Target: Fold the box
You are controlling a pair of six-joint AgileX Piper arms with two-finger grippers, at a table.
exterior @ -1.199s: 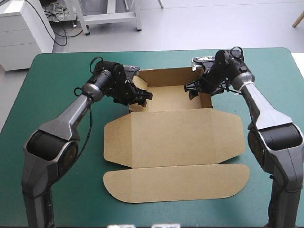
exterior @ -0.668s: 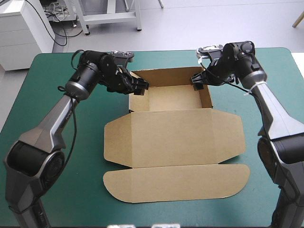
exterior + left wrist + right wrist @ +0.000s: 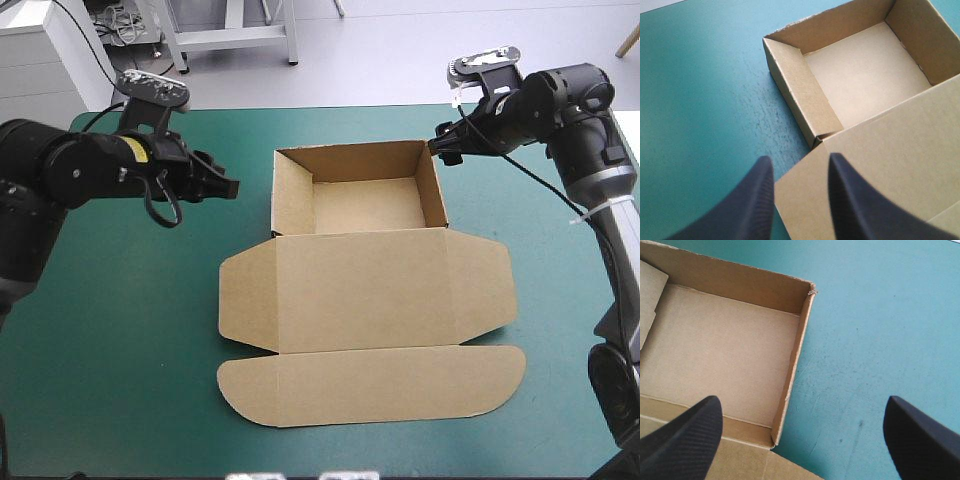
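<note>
A: Brown board box (image 3: 365,205) status?
B: Open tray mid teal-green table (image 3: 120,330), lid flat. Left gripper (image 3: 230,187) slightly parted, right gripper (image 3: 438,150) spread wide, both empty beside it: walls look self-supporting.

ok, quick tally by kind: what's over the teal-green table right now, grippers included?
Brown cardboard box, open tray with its lid flat: 1
Black-fingered grippers: 2 (left gripper, right gripper, both open, off the box)
Total: 3

Bright, even overhead light leaves soft shadows within the box (image 3: 362,204) and faint ones on the teal-green cover (image 3: 120,330).
</note>
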